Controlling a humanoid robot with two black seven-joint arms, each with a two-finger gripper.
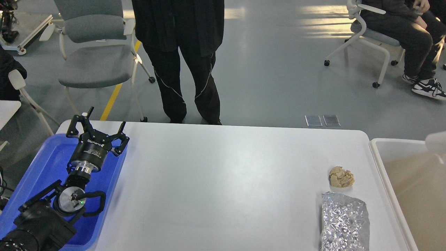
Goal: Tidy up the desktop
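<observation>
The white desktop (223, 174) fills the middle of the head view. A crumpled beige paper ball (341, 176) lies on it near the right edge. A crinkled silver foil bag (344, 223) lies just in front of the ball. My left gripper (97, 129) is open and empty, raised over the far end of the blue tray (45, 164) at the left, far from both items. My right gripper is out of view.
A beige-white bin (411, 188) stands against the desktop's right edge. A person in black (184, 59) stands just behind the far edge. A grey chair (94, 59) is at the back left, and a seated person (407, 31) at the back right.
</observation>
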